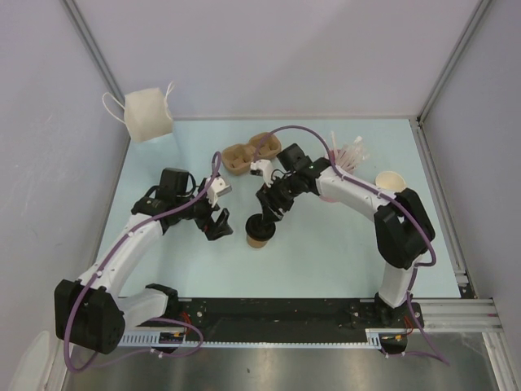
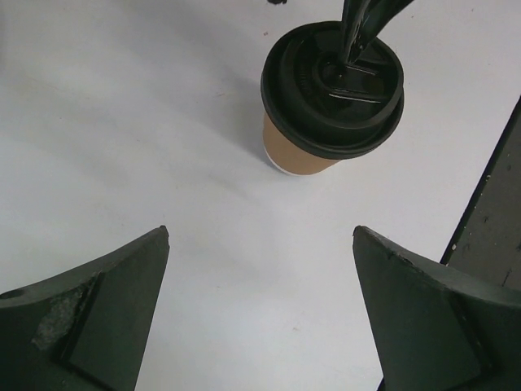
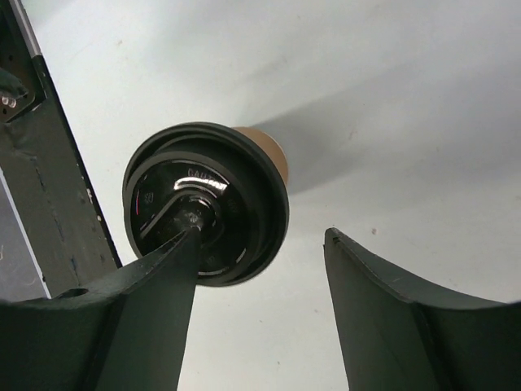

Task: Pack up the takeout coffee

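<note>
Nearest to us, the left fingers (image 2: 106, 318) are spread wide and pinch nothing. They hang well above the pale counter (image 1: 326, 252), just left of the coffee.

The coffee is a tan paper cup (image 2: 297, 155) that stands upright on the counter, about midway between left and right and in front of the gap between the two arm bases. Its black lid (image 2: 293, 81) sits on top.

The right fingers (image 3: 155, 309) reach down over the cup from the far right and are parted. One tip rests on the middle of the lid, while the other hangs apart from the rim beside the cup, so they grip nothing.

Farther back, a brown pulp carrier (image 1: 251, 153) lies well apart from the cup. To the right of it we see a bunch of straws (image 1: 350, 153), and right of those a tan cup (image 1: 391, 180) with a cream inside. A white bag (image 1: 148, 116) sits at the far left corner.
</note>
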`<state>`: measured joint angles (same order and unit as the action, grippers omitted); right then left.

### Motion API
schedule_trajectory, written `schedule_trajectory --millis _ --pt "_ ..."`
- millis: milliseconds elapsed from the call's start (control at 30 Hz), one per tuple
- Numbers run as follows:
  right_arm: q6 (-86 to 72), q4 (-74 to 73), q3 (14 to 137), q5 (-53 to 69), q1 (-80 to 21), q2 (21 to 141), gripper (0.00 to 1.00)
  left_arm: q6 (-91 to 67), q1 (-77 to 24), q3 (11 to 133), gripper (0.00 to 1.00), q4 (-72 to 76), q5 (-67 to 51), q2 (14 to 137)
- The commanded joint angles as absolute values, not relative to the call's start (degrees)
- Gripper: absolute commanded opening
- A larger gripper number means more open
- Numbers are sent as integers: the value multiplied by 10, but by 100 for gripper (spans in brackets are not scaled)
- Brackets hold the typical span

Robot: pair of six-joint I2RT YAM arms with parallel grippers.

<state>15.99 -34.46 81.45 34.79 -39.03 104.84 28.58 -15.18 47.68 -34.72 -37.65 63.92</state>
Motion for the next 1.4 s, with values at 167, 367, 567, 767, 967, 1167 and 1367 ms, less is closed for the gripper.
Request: schedule_trajectory --millis 167,367,567,767,967,1167,1367 --pt "189 -366 817 358 -382 991 68 298 -145 472 99 -324 -374 629" --pt "202 -374 817 378 -392 995 67 295 -141 471 99 -322 -373 626" --pt "288 -417 818 362 -435 962 67 281 -132 464 99 -300 -356 617" --pt "334 -446 817 347 -475 953 66 270 -115 461 99 -287 -352 615" --pt "360 -464 817 367 -490 956 65 252 -79 465 99 -279 -370 623" --pt "358 -441 816 354 -511 955 64 250 -11 482 99 -307 -433 636" --pt "380 -427 817 310 -531 928 65 264 41 515 99 -354 -459 613"
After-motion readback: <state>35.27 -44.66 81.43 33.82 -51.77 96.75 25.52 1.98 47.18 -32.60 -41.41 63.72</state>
